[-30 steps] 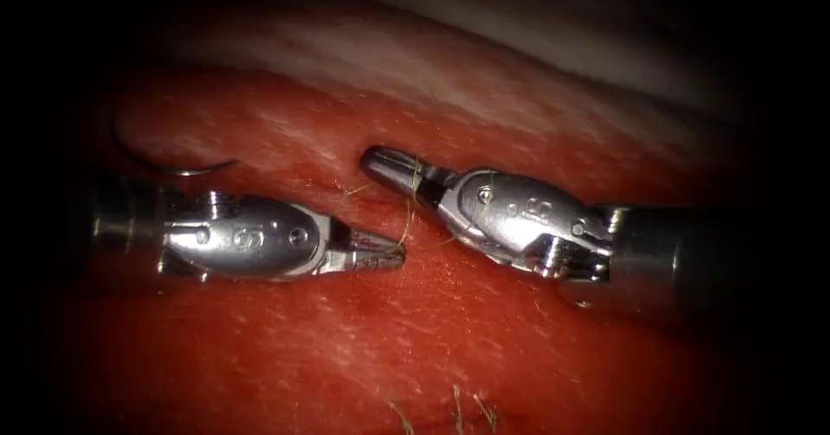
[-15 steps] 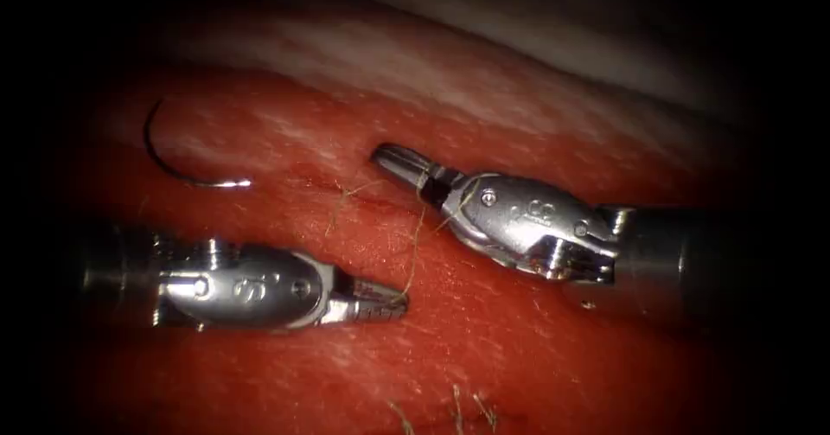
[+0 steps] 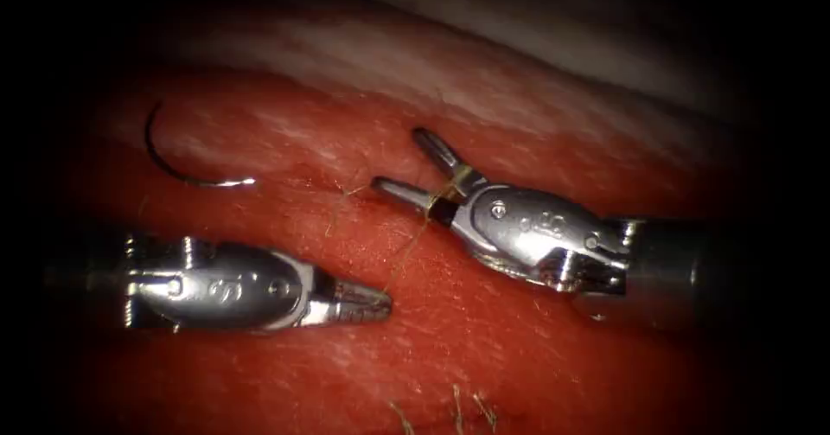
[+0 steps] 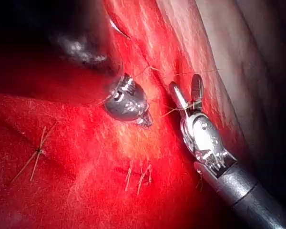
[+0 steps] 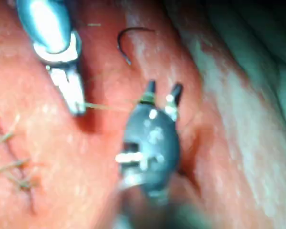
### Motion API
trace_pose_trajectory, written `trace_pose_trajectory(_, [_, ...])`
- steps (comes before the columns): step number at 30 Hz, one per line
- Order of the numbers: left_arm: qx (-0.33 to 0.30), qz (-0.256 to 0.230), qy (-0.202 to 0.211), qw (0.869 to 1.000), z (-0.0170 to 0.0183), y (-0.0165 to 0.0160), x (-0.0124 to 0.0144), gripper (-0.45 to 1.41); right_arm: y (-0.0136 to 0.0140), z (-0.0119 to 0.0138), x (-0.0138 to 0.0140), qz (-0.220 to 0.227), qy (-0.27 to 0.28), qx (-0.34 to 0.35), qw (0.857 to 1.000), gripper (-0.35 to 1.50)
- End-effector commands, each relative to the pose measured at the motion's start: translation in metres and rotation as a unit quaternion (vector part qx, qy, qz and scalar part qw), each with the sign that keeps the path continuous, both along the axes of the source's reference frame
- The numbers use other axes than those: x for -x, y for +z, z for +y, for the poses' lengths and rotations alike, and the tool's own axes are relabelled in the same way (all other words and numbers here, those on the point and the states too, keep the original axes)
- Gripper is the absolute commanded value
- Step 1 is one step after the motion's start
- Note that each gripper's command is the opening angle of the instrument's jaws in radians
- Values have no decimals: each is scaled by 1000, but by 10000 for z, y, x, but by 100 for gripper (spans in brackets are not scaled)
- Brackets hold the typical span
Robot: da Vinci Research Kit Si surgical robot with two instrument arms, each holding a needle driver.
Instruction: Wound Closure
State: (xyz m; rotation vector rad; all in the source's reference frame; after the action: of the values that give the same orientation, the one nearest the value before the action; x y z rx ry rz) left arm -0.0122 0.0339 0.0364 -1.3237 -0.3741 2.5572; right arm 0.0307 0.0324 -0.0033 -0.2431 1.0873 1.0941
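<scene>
two tools: left tool [image 3: 372, 301] pinches thread [image 3: 406, 258], right tool [image 3: 413, 165] spread empty, needle [image 3: 186, 171] lying loose on tissue [image 3: 484, 348] left of the cut.

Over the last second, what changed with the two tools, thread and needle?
The right tool opened its jaws, with the thread running across their base. The left tool, shut on the thread, drew down and to the left, away from the right tool. The needle lies free on the tissue, left of the cut, as half a second ago.
</scene>
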Motion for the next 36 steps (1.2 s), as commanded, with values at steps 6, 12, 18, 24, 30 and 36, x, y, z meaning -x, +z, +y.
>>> trace_pose_trajectory(6, [1, 1, -2, 1000, 0, 9, 2, -35, -1, -3, 2, -21, 27, 1, 999, 113])
trace_pose_trajectory(12, [1, 2, -3, 1000, 3, 10, -1, -35, 2, 3, 14, -36, 57, -8, 998, 111])
trace_pose_trajectory(18, [2, 3, -3, 1000, 8, 12, 0, -35, 19, 23, -9, -38, 71, -51, 995, 108])
trace_pose_trajectory(24, [1, 2, -4, 1000, 11, 10, -2, -35, 33, 25, -13, -49, 71, -62, 994, 108])
trace_pose_trajectory(30, [2, 4, -5, 1000, 13, 10, -4, -35, 40, 24, -16, -13, 56, -79, 995, -35])
trace_pose_trajectory(36, [3, 6, -8, 1000, 20, 8, -14, -35, 44, 21, -8, -11, 53, -77, 996, -35])
